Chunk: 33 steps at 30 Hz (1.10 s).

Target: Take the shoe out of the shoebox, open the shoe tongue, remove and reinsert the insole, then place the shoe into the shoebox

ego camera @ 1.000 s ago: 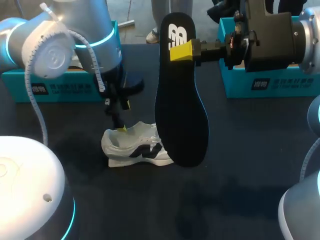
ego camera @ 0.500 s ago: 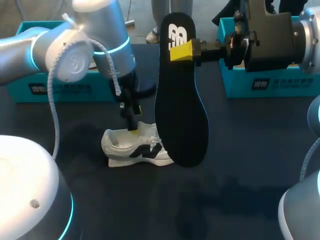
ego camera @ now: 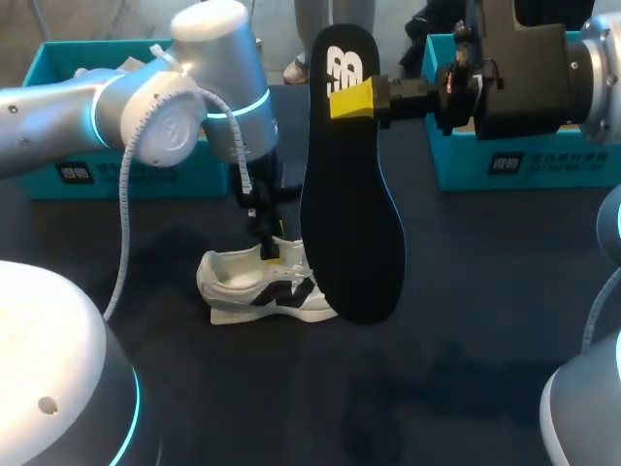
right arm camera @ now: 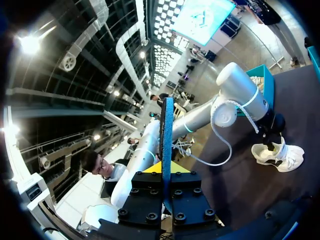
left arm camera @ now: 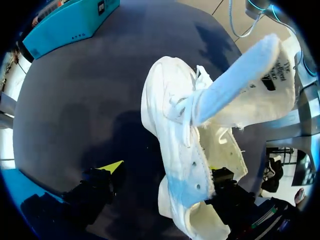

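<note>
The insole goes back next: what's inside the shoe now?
The left gripper sits in the opening of the white shoe, beside the lifted tongue. The insole is out, held by the right gripper. The toe cavity is hidden.

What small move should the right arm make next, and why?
Probably lower the insole, wide end first, toward the shoe. The right tool grips the insole upright above the table, the tongue stands lifted, and the left tool sits at the shoe's opening.
</note>
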Motion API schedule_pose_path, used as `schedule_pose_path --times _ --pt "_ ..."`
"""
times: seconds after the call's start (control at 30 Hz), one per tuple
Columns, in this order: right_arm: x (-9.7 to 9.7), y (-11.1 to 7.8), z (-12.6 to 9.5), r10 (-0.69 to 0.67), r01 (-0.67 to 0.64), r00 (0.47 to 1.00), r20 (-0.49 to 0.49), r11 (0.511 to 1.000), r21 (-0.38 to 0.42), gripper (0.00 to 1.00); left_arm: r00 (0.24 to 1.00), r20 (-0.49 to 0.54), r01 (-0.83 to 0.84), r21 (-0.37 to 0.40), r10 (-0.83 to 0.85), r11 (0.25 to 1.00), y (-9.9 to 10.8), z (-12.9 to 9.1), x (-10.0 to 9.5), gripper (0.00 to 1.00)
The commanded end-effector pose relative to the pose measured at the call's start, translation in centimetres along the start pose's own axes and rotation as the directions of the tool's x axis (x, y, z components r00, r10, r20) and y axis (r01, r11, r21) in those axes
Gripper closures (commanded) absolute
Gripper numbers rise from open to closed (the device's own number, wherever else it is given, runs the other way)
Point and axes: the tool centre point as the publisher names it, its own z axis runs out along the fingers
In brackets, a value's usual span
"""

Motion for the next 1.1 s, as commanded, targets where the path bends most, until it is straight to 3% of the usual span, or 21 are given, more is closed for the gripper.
schedule_pose_path --times 0.03,0.1,0.13,0.27,0.33,0.53,0.8,0.9,1.1 --pt "0.0 0.1 0.4 0.002 -0.002 1.0 0.002 1.0 -0.001 1.0 1.0 -0.009 -0.006 -0.009 0.006 1.0 -0.3 0.4 -0.2 0.22" --pt "0.0 0.1 0.4 0.002 -0.002 1.0 0.002 1.0 -0.001 1.0 1.0 -0.015 -0.008 -0.013 0.008 1.0 -0.2 0.7 -0.1 0.36" --pt "0.0 0.1 0.4 0.002 -0.002 1.0 0.002 1.0 -0.001 1.0 1.0 -0.015 -0.008 -0.015 0.008 1.0 -0.2 0.9 -0.1 0.51" --pt "0.0 0.1 0.4 0.002 -0.002 1.0 0.002 1.0 -0.001 1.0 1.0 -0.026 -0.01 -0.021 0.009 1.0 0.0 1.4 0.3 0.76" --pt "0.0 0.1 0.4 0.002 -0.002 1.0 0.002 1.0 -0.001 1.0 0.999 -0.037 -0.015 -0.018 0.015 1.0 0.1 1.5 0.6 1.0" --pt "0.0 0.1 0.4 0.002 -0.002 1.0 0.002 1.0 -0.001 1.0 0.989 -0.115 -0.099 -0.014 0.096 0.995 0.3 1.0 1.3 1.0" --pt "0.0 0.1 0.4 0.002 -0.002 1.0 0.002 1.0 -0.001 1.0 0.918 -0.256 -0.322 -0.038 0.302 0.946 -0.4 -1.6 1.4 1.0" --pt "0.0 0.1 0.4 0.002 -0.002 1.0 0.002 1.0 -0.001 1.0 0.855 -0.318 -0.447 -0.053 0.41 0.893 -0.6 -2.3 1.5 1.0" --pt "0.0 0.1 0.4 0.002 -0.002 1.0 0.002 1.0 -0.001 1.0 0.745 -0.297 -0.646 -0.095 0.598 0.758 -1.0 -3.9 1.2 1.0"
